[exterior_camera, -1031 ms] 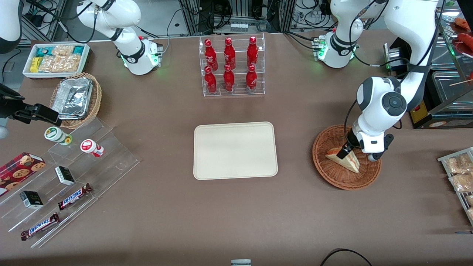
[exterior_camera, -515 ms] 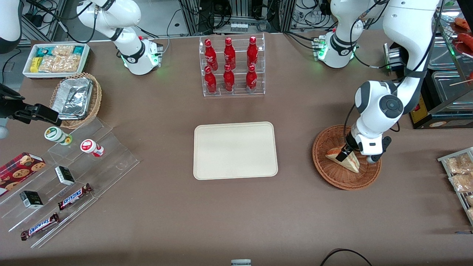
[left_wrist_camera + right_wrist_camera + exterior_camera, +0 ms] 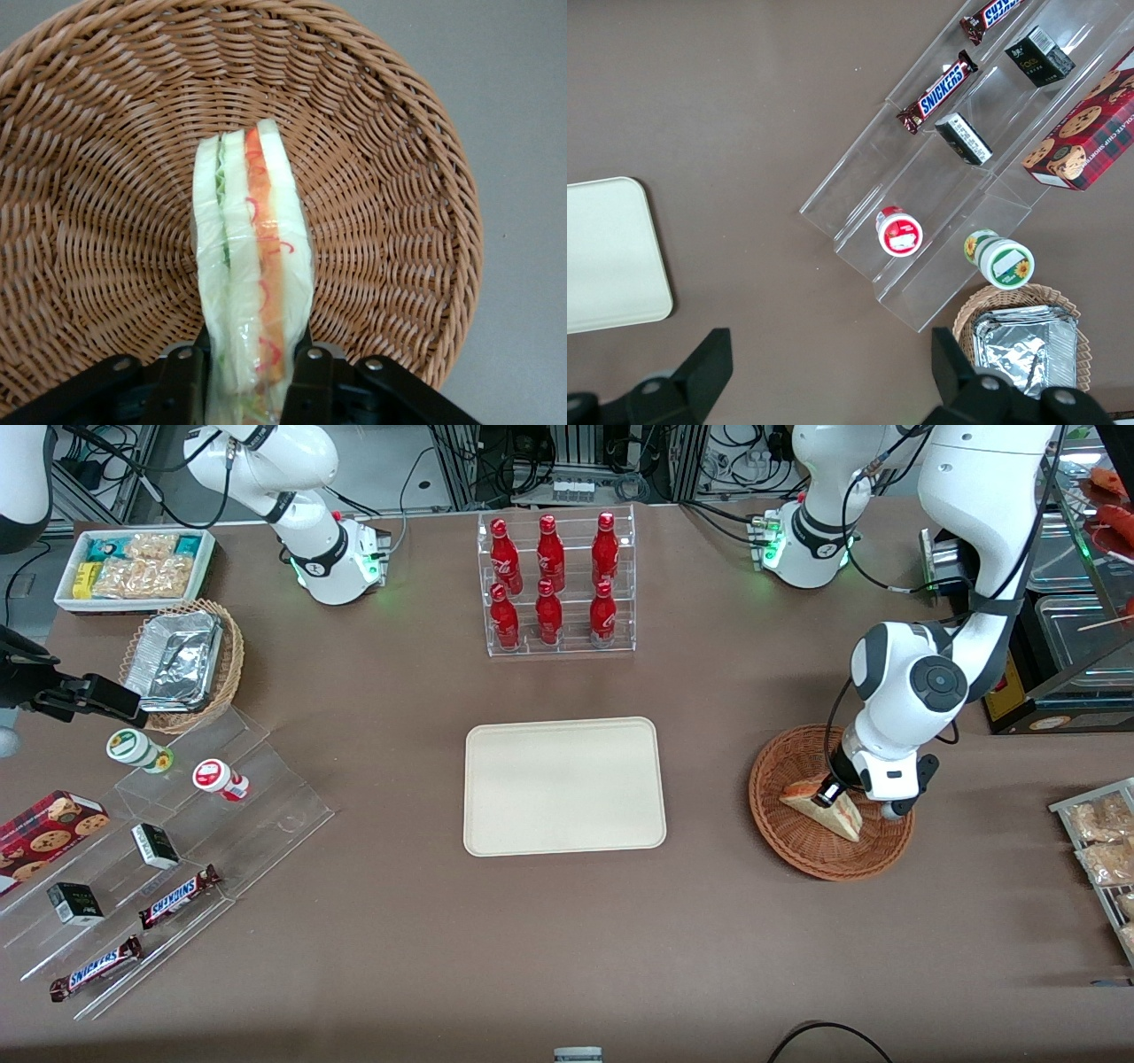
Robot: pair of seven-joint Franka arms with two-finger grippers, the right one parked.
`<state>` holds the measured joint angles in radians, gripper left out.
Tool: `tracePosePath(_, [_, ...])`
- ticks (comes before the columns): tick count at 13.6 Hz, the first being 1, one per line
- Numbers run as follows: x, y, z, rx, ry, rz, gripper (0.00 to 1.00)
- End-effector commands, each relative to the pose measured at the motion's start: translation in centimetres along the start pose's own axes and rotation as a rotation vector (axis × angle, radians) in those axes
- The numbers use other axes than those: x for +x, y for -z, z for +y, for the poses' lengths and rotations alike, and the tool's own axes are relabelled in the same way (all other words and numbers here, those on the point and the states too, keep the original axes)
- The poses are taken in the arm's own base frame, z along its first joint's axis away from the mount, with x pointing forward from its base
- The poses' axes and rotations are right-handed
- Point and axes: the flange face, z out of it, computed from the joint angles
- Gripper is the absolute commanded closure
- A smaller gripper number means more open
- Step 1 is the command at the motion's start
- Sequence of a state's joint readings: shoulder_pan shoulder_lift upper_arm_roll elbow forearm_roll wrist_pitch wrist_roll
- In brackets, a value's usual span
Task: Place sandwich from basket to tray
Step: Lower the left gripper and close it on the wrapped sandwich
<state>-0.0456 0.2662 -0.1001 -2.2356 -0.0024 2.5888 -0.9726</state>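
Item: wrapped sandwich (image 3: 252, 274), triangular wedge, red/green filling edge up; loc. inside reddish-brown wicker basket (image 3: 797, 850), toward working arm's end of table. Gripper (image 3: 244, 376) down in basket, fingers (image 3: 182, 376) clamped on sandwich's sides. Cream tray (image 3: 563, 786) at table ctr, well apart from basket.

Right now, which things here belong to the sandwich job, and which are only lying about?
Belong to the job:
sandwich, in the basket
tray, bare
gripper, fingers closed on the sandwich

Only lying about:
red bottles in a clear rack
foil containers
Snickers bars
cookie box
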Motion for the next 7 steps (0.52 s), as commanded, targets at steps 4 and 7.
tracePosePath(4, [-1.0,10.1,5.4,0.176,-0.115,-0.017,1.0])
tracePosePath(7, [-4.5,16.0,10.4,0.154,-0.196,-0.024,1.0])
